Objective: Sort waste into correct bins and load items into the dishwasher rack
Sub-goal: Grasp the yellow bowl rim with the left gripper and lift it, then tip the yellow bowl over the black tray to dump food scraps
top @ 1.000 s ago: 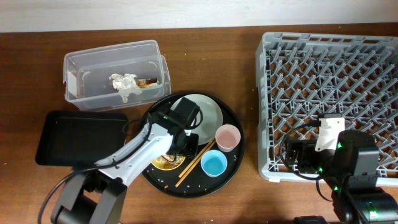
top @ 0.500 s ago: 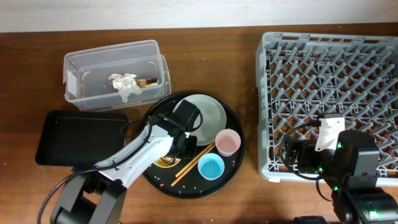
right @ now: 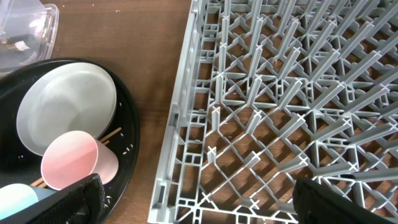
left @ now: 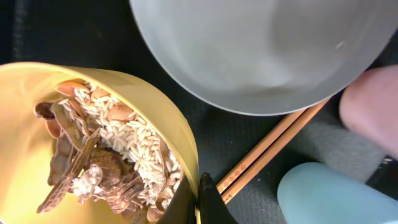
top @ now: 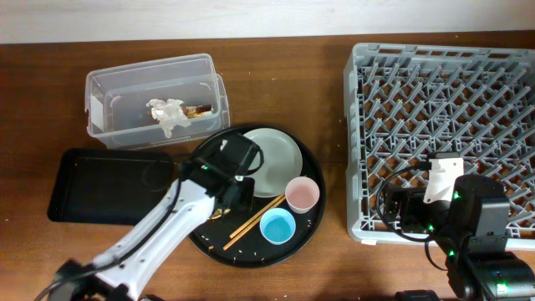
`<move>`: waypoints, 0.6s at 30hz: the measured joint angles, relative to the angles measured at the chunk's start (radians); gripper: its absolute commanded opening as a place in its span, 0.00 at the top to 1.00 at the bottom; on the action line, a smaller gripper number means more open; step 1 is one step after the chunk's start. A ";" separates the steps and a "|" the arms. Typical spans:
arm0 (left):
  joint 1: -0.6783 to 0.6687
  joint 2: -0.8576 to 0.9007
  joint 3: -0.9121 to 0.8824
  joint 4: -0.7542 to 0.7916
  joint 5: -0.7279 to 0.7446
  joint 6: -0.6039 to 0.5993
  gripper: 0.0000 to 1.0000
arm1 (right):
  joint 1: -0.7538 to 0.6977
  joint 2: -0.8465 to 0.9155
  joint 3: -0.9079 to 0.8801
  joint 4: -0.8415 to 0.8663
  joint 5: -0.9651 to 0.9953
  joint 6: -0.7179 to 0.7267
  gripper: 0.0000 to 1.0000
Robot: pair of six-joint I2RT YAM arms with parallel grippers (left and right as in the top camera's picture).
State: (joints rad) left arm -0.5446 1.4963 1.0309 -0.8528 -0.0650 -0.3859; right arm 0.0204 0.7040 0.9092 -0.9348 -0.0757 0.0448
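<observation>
Left fingers (left: 202,199) are pinched tight on the rim of the bowl (left: 166,121), one tip inside and one outside. It's loaded with rice and scraps (left: 118,155). Can't tell if it's lifted or resting on the round tray (left: 68,31). Either way it's just beside the chopsticks (left: 273,146) and near the plate (left: 261,50).

My read is that this load goes in the black bin (top: 92,186) on the tabletop to the left. I'd carry it level and slow, and tip only once the lip is well over the bin's middle. A rim pinch may let the bowl swing, so no quick wrist rolls.

The tub (top: 125,92) beyond holds the tissue (top: 167,113), so that's not for this. Right fingers (right: 74,199) are spread wide over the rack (top: 451,109).
</observation>
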 measured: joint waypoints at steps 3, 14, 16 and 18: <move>0.094 -0.082 0.000 -0.006 0.012 0.023 1.00 | 0.000 0.000 0.000 0.000 0.000 0.001 0.02; 0.851 -0.141 0.000 -0.010 0.519 0.380 1.00 | 0.000 0.000 0.000 -0.001 0.000 0.001 0.02; 0.961 -0.071 0.000 0.008 0.690 0.435 1.00 | 0.000 0.000 0.000 -0.001 0.000 0.000 0.02; 1.033 0.004 0.000 0.010 0.827 0.475 1.00 | 0.000 0.000 0.000 -0.001 0.000 0.000 0.02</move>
State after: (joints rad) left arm 0.4889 1.5005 1.0309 -0.8425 0.7620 0.0891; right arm 0.0204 0.7040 0.9092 -0.9356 -0.0761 0.0452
